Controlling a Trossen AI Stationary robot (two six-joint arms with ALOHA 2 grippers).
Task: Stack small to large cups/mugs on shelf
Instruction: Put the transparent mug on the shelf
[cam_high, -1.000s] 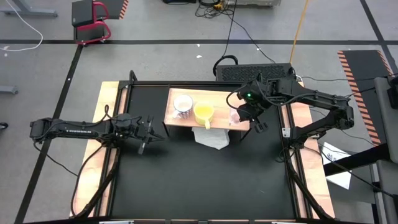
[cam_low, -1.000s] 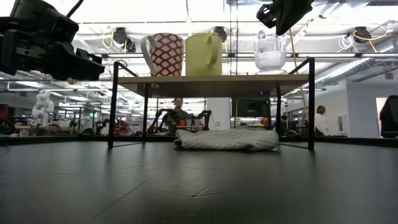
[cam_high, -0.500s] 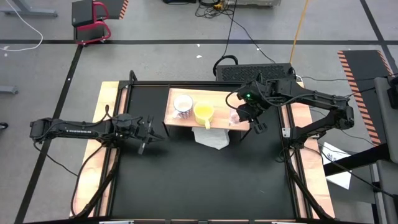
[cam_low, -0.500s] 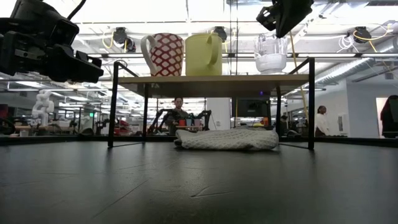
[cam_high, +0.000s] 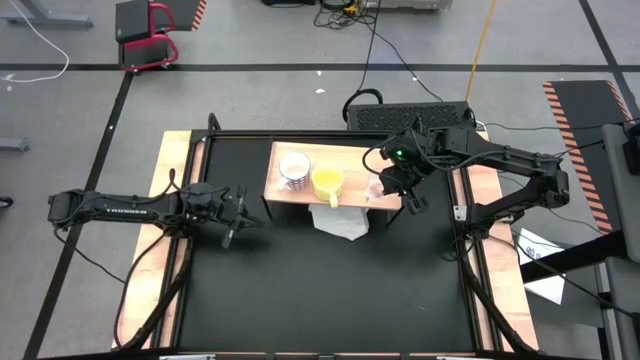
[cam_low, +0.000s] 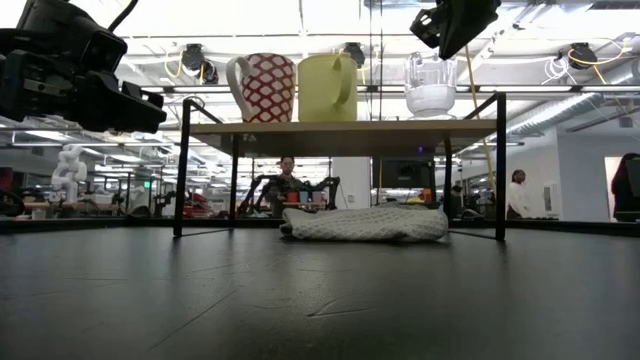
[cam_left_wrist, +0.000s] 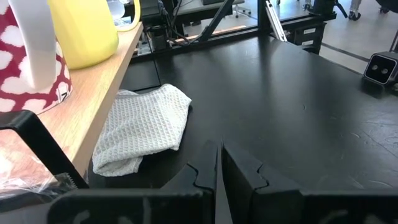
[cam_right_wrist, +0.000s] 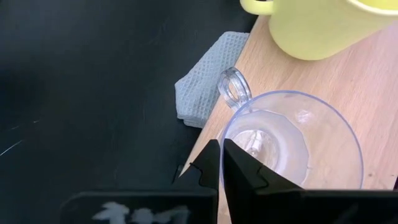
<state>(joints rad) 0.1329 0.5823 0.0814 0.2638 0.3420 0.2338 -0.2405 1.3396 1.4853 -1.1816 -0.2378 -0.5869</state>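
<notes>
Three vessels stand in a row on the light-wood shelf: a white mug with a red pattern, a yellow mug and a clear glass cup at the shelf's right end. My right gripper is shut and slants down just over the glass cup's rim. My left gripper is shut, holds nothing, and hovers left of the shelf. My right gripper's shut fingertips stand at the glass cup's rim, on the side of its ring handle, coming from above on a slant. Whether they touch the rim I cannot tell. The cup stands upright on the shelf.
A white waffle cloth lies on the black tabletop under the shelf's near edge. The shelf's black frame legs stand at its corners. The near half of the table is bare black surface.
</notes>
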